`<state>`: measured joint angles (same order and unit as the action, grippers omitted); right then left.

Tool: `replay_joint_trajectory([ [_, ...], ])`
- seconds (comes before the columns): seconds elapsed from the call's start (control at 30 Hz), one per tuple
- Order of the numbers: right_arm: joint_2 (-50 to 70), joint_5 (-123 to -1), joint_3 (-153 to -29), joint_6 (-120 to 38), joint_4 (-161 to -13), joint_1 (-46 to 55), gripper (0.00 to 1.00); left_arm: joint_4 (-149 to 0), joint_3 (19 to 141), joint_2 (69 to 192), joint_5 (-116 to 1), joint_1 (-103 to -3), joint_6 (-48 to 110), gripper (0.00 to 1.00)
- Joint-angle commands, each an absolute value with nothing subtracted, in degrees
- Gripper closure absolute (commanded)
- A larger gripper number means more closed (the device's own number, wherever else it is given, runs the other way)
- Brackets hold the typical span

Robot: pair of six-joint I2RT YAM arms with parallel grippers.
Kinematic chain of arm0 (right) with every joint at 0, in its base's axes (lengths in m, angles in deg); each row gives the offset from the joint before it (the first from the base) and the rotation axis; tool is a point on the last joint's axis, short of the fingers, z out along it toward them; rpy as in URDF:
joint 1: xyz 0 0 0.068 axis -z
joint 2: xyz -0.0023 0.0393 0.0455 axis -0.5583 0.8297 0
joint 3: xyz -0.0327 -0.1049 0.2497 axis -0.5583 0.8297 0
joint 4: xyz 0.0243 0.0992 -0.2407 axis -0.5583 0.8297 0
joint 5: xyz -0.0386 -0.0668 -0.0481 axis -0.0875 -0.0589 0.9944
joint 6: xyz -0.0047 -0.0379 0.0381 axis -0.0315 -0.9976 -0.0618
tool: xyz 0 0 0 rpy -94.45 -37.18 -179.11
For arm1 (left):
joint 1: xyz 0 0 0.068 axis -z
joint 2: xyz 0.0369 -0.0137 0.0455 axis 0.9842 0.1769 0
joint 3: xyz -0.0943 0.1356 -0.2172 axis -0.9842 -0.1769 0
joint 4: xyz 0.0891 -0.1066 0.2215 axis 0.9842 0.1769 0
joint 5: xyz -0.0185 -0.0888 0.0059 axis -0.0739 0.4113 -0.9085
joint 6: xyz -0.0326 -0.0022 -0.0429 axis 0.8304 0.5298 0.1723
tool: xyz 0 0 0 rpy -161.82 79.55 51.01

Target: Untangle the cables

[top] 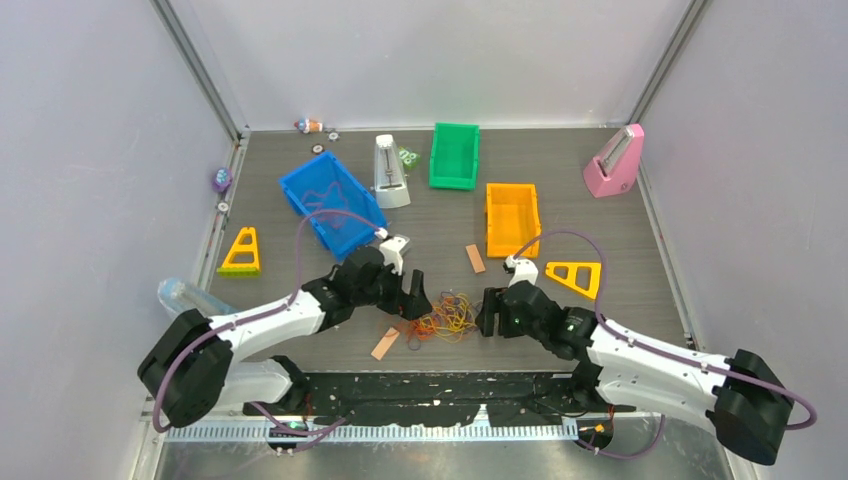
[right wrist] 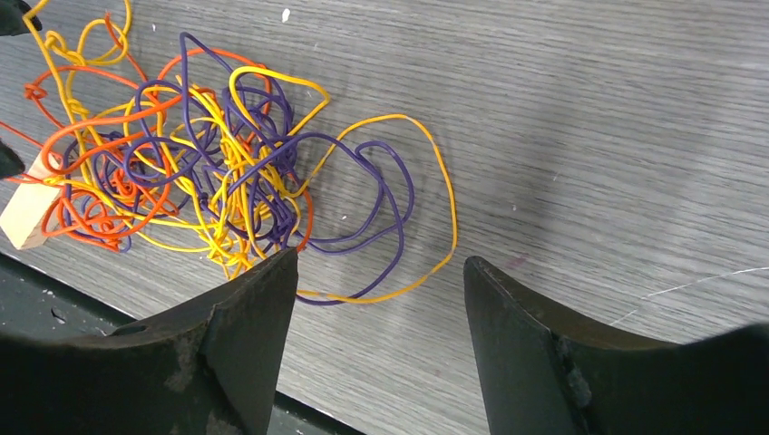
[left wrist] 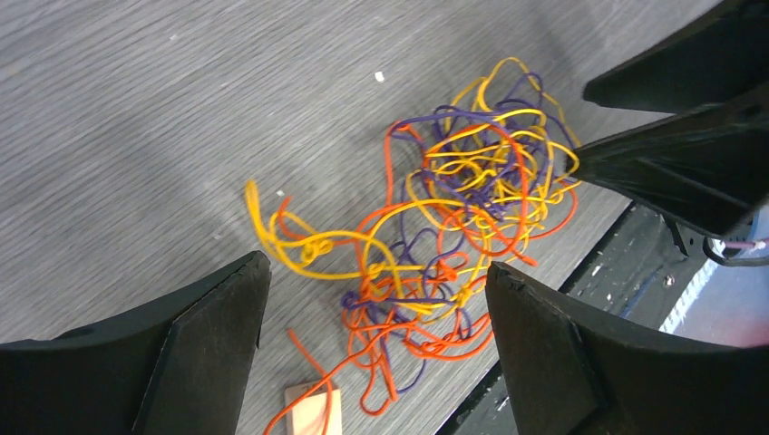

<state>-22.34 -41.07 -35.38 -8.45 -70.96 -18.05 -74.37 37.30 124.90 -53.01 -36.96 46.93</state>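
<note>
The cables (top: 447, 315) are one loose tangle of orange, yellow and purple strands, lying on the table near its front edge between my two grippers. My left gripper (top: 418, 300) is at the tangle's left side and stands open. In the left wrist view its fingers (left wrist: 378, 265) straddle the near orange and purple strands of the cables (left wrist: 472, 181) without closing on them. My right gripper (top: 487, 312) is at the tangle's right side, also open. In the right wrist view the cables (right wrist: 209, 163) lie just ahead of it (right wrist: 382, 260), with one yellow-and-purple loop reaching between its tips.
A tan strip (top: 385, 344) lies under the tangle's near-left strands, and another (top: 475, 258) lies behind it. Further back are a blue bin (top: 330, 205), a green bin (top: 454, 155), an orange bin (top: 512, 218), two yellow triangles (top: 242, 252) (top: 576, 277) and two metronomes (top: 389, 172) (top: 614, 163). A black base plate (top: 440, 395) borders the table's front.
</note>
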Motion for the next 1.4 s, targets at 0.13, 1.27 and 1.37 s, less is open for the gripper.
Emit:
replay_joint_trajectory([
  [0.13, -15.16, -38.78, -39.14, -7.34, -73.99, -17.68, 0.34, -77.41, 42.92, 127.70, -49.78, -33.75, 43.25, 0.09],
  [1.27, -18.62, -56.05, -35.09, -15.42, -79.17, -2.99, 0.53, -80.27, 47.15, 145.08, -39.39, -34.37, 47.00, 1.00],
  [1.37, -16.11, -60.56, -35.72, -17.16, -82.03, -2.66, 0.55, -80.34, 46.85, 144.20, -39.75, -34.37, 46.64, 1.00],
])
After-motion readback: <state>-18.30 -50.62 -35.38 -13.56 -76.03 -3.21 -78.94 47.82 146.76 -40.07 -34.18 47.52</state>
